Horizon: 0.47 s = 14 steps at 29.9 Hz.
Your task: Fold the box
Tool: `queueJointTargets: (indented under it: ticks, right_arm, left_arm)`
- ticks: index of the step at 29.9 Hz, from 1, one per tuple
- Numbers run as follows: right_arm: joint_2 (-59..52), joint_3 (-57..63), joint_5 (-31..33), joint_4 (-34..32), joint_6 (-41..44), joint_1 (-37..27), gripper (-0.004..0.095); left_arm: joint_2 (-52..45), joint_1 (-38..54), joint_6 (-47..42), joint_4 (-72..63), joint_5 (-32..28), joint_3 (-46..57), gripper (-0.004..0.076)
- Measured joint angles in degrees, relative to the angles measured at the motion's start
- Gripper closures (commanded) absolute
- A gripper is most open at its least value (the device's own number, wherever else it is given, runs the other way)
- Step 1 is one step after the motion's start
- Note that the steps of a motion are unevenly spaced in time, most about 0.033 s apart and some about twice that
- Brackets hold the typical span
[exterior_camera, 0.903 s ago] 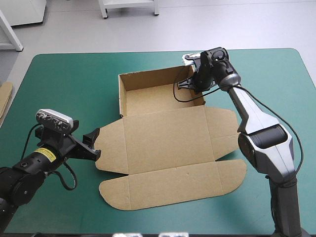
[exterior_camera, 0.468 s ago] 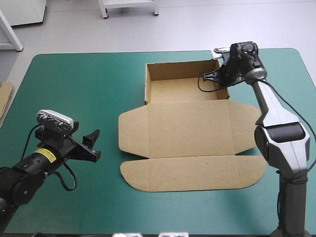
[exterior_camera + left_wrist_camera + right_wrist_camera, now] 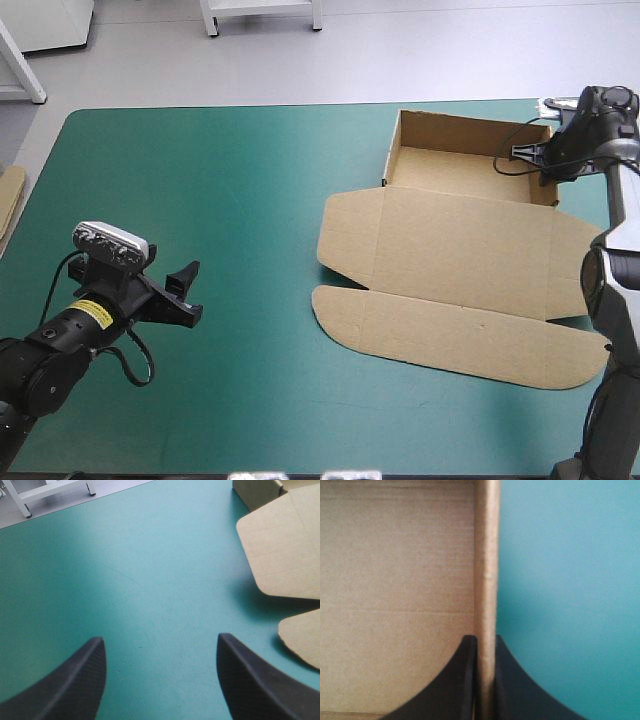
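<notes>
Pointing across the tabletop (image 3: pixel 250 180) from its near left corner, the left hand (image 3: pixel 188 293) is released: its two black fingers (image 3: pixel 75 680) stand wide apart with only the teal-green cover between them. It touches nothing and is well apart from the box (image 3: pixel 465 250), whose rounded flap ends show ahead of it and off to one side in the left wrist view.

The box lies on the right half of the tabletop, turned slightly askew. Nearest the front edge lies its long front flap (image 3: pixel 460 340) with rounded ends, flat on the cover. Beyond that the broad lid panel (image 3: pixel 465 235) also lies flat, with a side tab (image 3: pixel 345 230) at its left end. Farther still, the open tray (image 3: pixel 465 170) has its walls raised.

At the tray's far right corner the right hand (image 3: pixel 545 160) is clenched on the right-hand wall (image 3: pixel 486 555). In the right wrist view its fingers are all but closed, with the brown wall's edge between them.

A strip of more board (image 3: pixel 10 200) shows at the tabletop's left edge.
</notes>
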Motion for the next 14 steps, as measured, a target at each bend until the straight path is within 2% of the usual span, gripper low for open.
queueJointTargets:
  ticks: [14]
  right_arm:
    - [-0.1,0.0,0.4,-0.2,-0.7,-18.3,0.0921]
  left_arm:
    - [0.0,0.0,0.0,0.0,-0.3,0.0,0.0265]
